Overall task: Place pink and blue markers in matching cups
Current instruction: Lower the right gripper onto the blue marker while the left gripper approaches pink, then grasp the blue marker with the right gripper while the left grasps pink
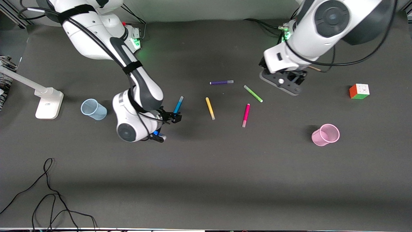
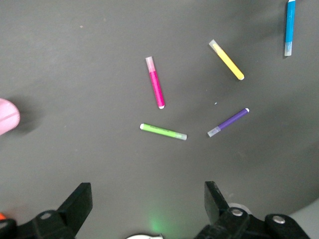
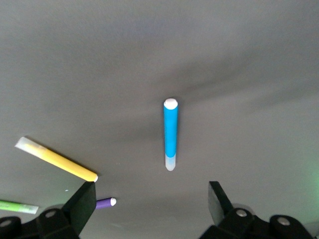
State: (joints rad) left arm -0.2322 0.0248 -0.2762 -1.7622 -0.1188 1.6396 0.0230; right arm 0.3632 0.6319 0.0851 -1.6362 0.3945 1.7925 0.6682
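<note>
While both arms hang above the grey worktop point(image 1: 206, 180), none of the five pens is held.
Blue cup point(image 1: 93, 109): pale and translucent, standing upright toward the right arm's end of the worktop.
Right pincer point(image 1: 172, 117): fingers spread wide, holding nothing; it hovers over the cap end of the blue marker.
Blue marker point(image 1: 178, 104): bright blue body with a greyish cap, lying flat, untouched, between the blue cup and the yellow marker point(image 1: 210, 108).
Purple marker point(image 1: 221, 82): nearest the edge where the bases stand.
Pink marker point(image 1: 246, 115): magenta with a paler cap, flat near the worktop's middle, just nearer the front camera than the green marker point(image 1: 253, 93).
Left pincer point(image 2: 148, 209): fingers wide apart, empty, waiting high over bare worktop beside the green marker.
Pink cup point(image 1: 325, 135): translucent, standing upright, toward the left arm's end.
</note>
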